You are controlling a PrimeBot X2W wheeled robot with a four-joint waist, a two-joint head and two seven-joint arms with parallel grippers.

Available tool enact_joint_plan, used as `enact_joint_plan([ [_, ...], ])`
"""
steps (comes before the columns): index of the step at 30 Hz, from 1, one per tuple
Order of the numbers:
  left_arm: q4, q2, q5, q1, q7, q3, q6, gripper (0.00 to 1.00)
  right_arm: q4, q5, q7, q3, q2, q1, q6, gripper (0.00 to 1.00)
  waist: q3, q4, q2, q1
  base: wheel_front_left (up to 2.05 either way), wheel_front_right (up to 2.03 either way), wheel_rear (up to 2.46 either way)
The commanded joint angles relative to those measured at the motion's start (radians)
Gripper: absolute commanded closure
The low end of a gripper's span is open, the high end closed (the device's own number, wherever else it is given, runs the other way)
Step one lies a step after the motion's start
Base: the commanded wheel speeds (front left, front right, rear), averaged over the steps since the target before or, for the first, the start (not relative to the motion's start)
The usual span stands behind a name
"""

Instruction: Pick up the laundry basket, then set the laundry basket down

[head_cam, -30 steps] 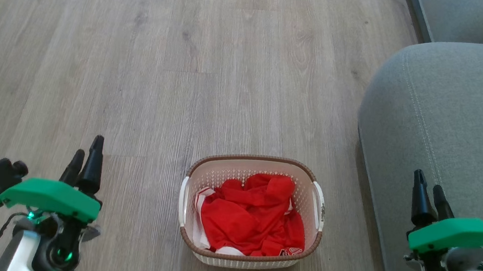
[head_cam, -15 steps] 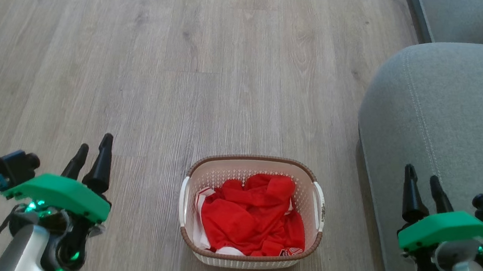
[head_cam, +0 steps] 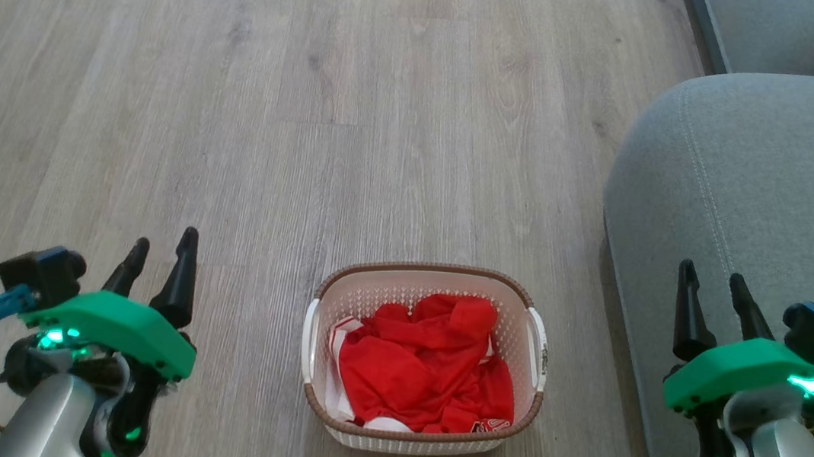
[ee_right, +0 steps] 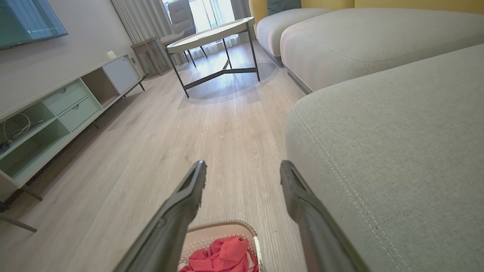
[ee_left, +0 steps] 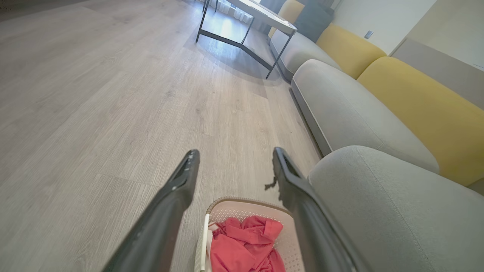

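Note:
The laundry basket, cream-white and perforated with a brown woven rim, stands on the wood floor at bottom centre of the head view, red clothing heaped inside and a white handle on each side. It also shows low between the fingers as the basket in the left wrist view and the basket in the right wrist view. My left gripper hovers open to the basket's left, well apart from it. My right gripper is open to the basket's right, over the sofa's edge. Neither holds anything.
A grey sofa cushion fills the right side, close to the basket. Further off stand a metal-legged coffee table, more sofa seats with yellow backs and a low TV cabinet. Open wood floor lies ahead and left.
Both grippers have drifted forward and inward toward the basket, and their wrists have turned. The basket has not moved.

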Motion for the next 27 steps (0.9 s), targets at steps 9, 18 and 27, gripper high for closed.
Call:
enact_joint_plan([
  [9,-0.016,0.053,0.085,-0.094,-0.035,0.003,0.019,0.0,-0.014,-0.111,-0.04,0.031,-0.026,-0.074,-0.001,0.0,-0.001,0.001,0.0,0.0,0.0,0.0,0.0],
  [18,-0.02,0.075,0.162,-0.11,-0.054,-0.028,0.038,0.0,0.002,-0.203,-0.068,0.051,-0.032,-0.096,-0.001,0.0,0.001,0.002,0.0,0.0,0.0,0.0,0.0],
  [27,-0.023,0.094,0.234,-0.126,-0.07,-0.056,0.064,0.0,0.019,-0.279,-0.092,0.067,-0.033,-0.114,-0.001,0.0,0.001,0.003,0.0,0.0,0.0,0.0,0.0],
])
